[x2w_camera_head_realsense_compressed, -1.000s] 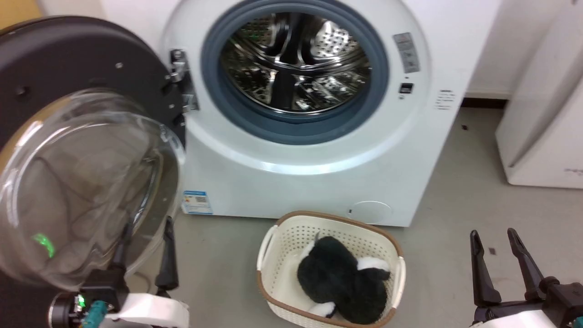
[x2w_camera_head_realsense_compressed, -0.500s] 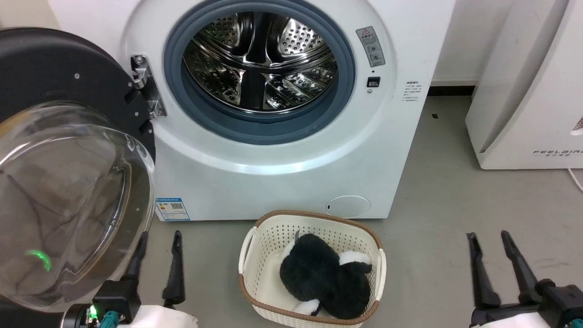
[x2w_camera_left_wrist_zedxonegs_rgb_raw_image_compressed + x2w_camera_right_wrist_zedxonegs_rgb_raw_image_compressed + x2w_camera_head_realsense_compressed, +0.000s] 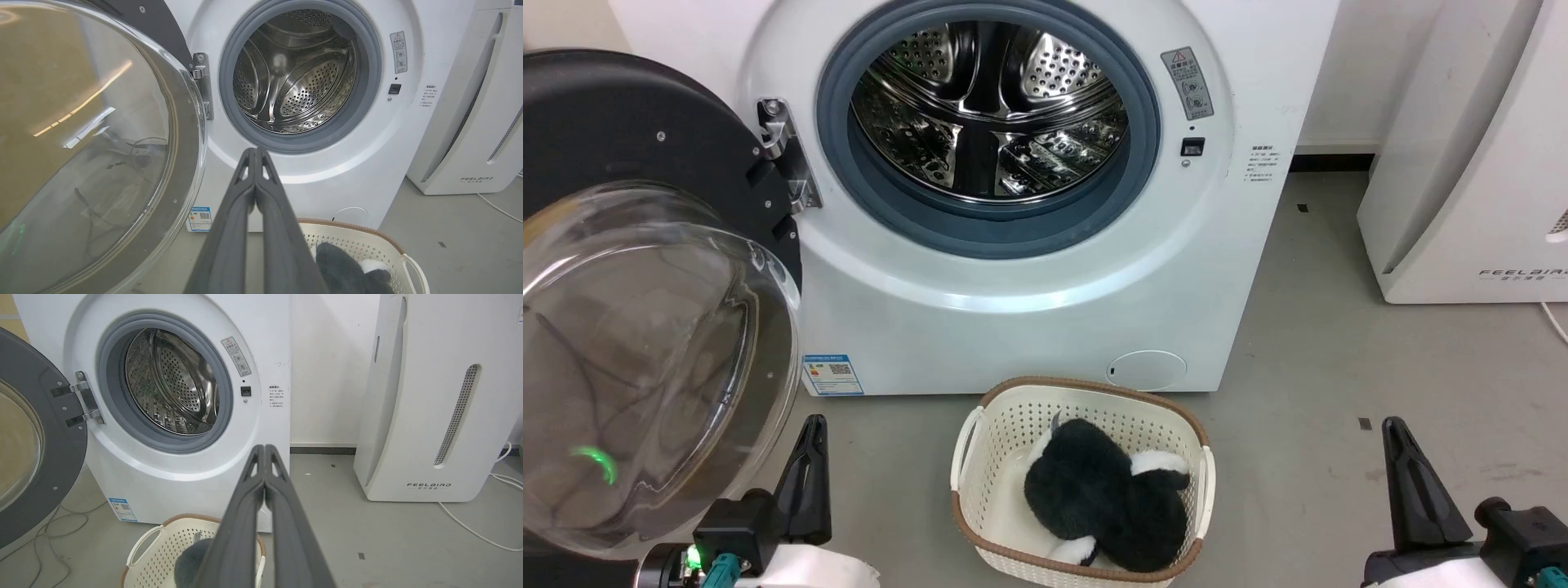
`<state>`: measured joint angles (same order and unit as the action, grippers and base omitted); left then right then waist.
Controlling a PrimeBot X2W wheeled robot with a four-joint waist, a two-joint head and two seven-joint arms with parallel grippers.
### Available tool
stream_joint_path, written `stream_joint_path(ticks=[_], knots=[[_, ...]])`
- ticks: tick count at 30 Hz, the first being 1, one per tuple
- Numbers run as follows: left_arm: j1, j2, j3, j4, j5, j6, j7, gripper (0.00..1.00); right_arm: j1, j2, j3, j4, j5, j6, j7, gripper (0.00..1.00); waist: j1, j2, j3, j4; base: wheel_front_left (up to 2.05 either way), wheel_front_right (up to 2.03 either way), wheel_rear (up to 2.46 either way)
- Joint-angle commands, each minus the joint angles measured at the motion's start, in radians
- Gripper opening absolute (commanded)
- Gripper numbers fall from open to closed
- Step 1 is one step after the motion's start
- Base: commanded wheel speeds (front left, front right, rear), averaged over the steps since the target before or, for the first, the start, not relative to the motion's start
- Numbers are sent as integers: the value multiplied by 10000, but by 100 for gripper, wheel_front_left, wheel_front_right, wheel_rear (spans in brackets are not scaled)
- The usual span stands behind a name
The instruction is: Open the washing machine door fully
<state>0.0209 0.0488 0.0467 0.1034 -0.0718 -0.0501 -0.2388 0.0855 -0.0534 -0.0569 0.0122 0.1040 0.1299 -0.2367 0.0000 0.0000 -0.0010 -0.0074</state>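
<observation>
The washing machine door [image 3: 645,310] hangs swung wide out on its hinge [image 3: 786,155] at the left side of the washing machine [image 3: 1013,327]. Its black disc stands upright and its clear glass bowl bulges toward the robot, leaving the grey rubber ring [image 3: 988,237] and steel drum [image 3: 988,106] wholly uncovered. The pivot line runs up and down, so any further swing would, I judge, carry the door leftward and back, away from the opening. The left gripper [image 3: 814,425] is much the nearer. In the head view it sits just beside the lower right rim of the bowl, with the door lying to its left, and whether it touches the glass I cannot tell. Its jaws are pressed together, and the left wrist view shows them aimed at the white front under the drum rather than at the door. The right gripper [image 3: 1398,429], jaws likewise pressed together, hovers well apart, beyond the cream laundry basket [image 3: 1094,384] holding a black-and-white plush toy [image 3: 1107,498] on the floor [image 3: 1339,343] before the machine. The right wrist view gives what the head view lacks: both hinge arms and the door's inner face seen from the side, which suggests it is open well past square. It also shows cables [image 3: 61,522] trailing beneath the door and the white FEELAIRD appliance [image 3: 433,396].
</observation>
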Motion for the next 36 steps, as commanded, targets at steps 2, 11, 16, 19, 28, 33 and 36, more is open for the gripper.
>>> stream_joint_path(ticks=[2,11,16,19,28,33,36], knots=[[-23,2,-9,-62,72,52,63,0,-85,3,29,-18,-64,1,74,0,0,0,0,3,0,0,0],[-38,3,-46,-140,124,89,250,0,-147,6,72,-27,-143,1,259,0,0,0,1,9,0,0,0],[-46,3,-67,-184,153,109,354,0,-182,7,97,-31,-187,2,362,0,0,0,1,12,0,0,0],[-51,4,-79,-210,171,121,417,0,-203,8,111,-34,-213,2,423,0,0,0,1,14,0,0,0],[-66,5,-116,-288,223,157,604,0,-264,10,154,-42,-291,2,608,0,0,0,2,19,0,0,0],[-74,5,-136,-332,252,177,708,0,-299,11,179,-47,-335,3,711,0,0,0,3,23,0,0,0],[-80,5,-149,-358,269,189,771,0,-320,12,193,-50,-361,3,772,0,0,0,3,24,0,0,0]])
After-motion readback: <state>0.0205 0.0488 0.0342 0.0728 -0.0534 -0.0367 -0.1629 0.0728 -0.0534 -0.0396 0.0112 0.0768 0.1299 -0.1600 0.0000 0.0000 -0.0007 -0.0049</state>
